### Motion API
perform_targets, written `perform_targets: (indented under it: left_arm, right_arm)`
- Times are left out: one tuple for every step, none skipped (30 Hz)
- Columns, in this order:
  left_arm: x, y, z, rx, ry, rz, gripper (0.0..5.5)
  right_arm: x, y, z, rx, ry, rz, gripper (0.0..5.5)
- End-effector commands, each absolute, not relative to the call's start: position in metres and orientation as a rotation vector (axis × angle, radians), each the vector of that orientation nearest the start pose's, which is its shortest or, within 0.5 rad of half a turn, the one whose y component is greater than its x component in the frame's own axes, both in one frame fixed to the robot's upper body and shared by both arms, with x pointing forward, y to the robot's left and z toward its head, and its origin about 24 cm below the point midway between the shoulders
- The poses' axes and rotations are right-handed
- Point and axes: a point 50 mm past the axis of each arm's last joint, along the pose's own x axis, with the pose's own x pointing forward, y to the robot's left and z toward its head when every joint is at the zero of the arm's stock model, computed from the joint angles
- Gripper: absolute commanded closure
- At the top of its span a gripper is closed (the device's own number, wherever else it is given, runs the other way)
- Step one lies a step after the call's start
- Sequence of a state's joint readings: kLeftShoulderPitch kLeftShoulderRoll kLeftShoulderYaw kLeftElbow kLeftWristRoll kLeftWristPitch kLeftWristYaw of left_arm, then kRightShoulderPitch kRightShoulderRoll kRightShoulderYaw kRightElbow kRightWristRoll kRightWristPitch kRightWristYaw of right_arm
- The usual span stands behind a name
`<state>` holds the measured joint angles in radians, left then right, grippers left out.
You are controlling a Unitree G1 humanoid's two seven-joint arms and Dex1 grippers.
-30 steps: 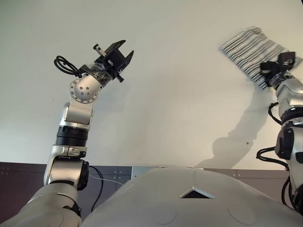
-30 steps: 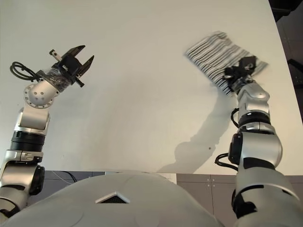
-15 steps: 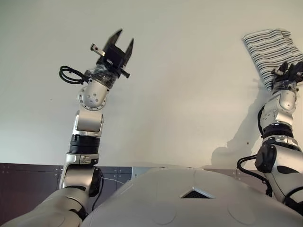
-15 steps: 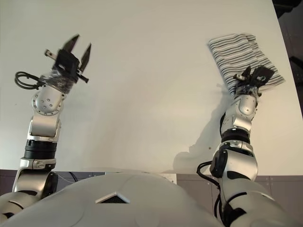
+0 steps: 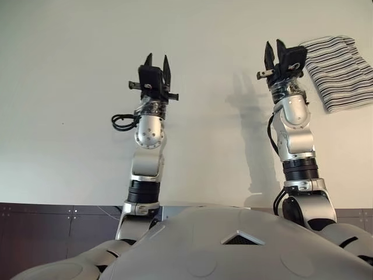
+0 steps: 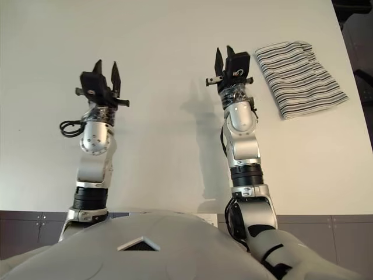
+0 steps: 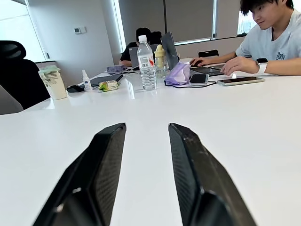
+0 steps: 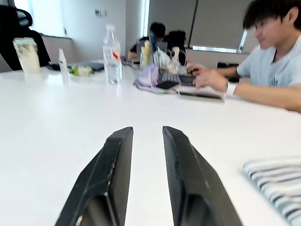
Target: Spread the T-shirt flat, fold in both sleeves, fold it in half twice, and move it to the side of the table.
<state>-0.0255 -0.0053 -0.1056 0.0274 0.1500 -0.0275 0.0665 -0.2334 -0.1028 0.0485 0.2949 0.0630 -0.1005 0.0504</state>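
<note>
The striped T-shirt (image 6: 300,79) lies folded into a compact rectangle on the white table (image 6: 175,146), close to its far right edge. My right gripper (image 6: 223,52) is raised over the table just left of the shirt, apart from it, open with nothing between its fingers (image 8: 117,160). The shirt's striped corner (image 8: 277,188) lies beside that gripper in the right wrist view. My left gripper (image 6: 106,65) is held up farther left, also open and empty, its fingers (image 7: 110,155) partly spread above bare tabletop.
At the table's far end stand a water bottle (image 7: 146,63), a cup (image 7: 52,82), a laptop and a phone (image 7: 241,81). The table's right edge (image 6: 349,52) runs just past the shirt. A wide bare stretch of table lies between and in front of the arms.
My right gripper slid the folded shirt to the right, let go of it and drew back left, open. The left arm swung in toward the middle.
</note>
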Motion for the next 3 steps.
perform_targets:
  left_arm:
    - [0.2676,0.1194,0.0315,0.163,-0.022,-0.044,3.82]
    - [0.2696,0.1202,0.0327,0.162,-0.036,-0.042,3.82]
    - [0.2713,0.1218,0.0338,0.163,-0.047,-0.040,3.82]
  right_arm:
    - [0.3067,-0.1484,0.0398,-0.043,0.001,0.084,4.36]
    - [0.3081,-0.1497,0.0399,-0.050,-0.004,0.078,4.36]
    - [0.3091,-0.1512,0.0402,-0.053,-0.011,0.067,4.36]
